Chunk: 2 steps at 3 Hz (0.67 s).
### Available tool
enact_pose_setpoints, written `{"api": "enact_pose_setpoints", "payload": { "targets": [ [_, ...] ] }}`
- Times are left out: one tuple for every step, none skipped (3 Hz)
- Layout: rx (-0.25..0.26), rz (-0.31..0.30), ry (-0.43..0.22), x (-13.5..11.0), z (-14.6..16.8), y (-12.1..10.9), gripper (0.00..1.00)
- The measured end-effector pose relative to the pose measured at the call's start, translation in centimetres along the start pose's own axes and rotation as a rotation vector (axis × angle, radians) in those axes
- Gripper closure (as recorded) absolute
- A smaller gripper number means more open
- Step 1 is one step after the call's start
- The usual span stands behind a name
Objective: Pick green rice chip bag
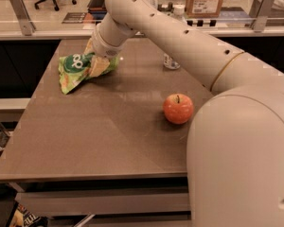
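Camera view, green rice chip bag (78, 70) seen crumpled at the far left of the table (99, 141), gripper (100, 60) lowered against its right end, whether open or closed cannot be told, apple (178, 109) set at the near right, well apart.

Arm (180, 37): smooth off-white shell in thick, rounded tubular segments; small dark round holes in a row along the upper link; thin tan seam ring at the joint beside the bulky shoulder housing (241, 164); dark slot low on that housing; gripper (97, 60) at the wrist's end, against the green rice chip bag (78, 70).
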State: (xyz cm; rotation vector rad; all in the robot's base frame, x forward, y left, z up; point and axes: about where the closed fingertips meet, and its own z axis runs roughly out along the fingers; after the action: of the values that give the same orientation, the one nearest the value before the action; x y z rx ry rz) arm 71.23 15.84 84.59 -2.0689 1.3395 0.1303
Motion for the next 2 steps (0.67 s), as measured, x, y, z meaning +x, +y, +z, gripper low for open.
{"api": "enact_pose_setpoints", "payload": {
  "targets": [
    [0.001,-0.008,-0.018,-0.2,-0.6,-0.7,1.0],
    [0.011,-0.033,-0.001,-1.4,-2.3,-2.1,1.0]
  ]
}}
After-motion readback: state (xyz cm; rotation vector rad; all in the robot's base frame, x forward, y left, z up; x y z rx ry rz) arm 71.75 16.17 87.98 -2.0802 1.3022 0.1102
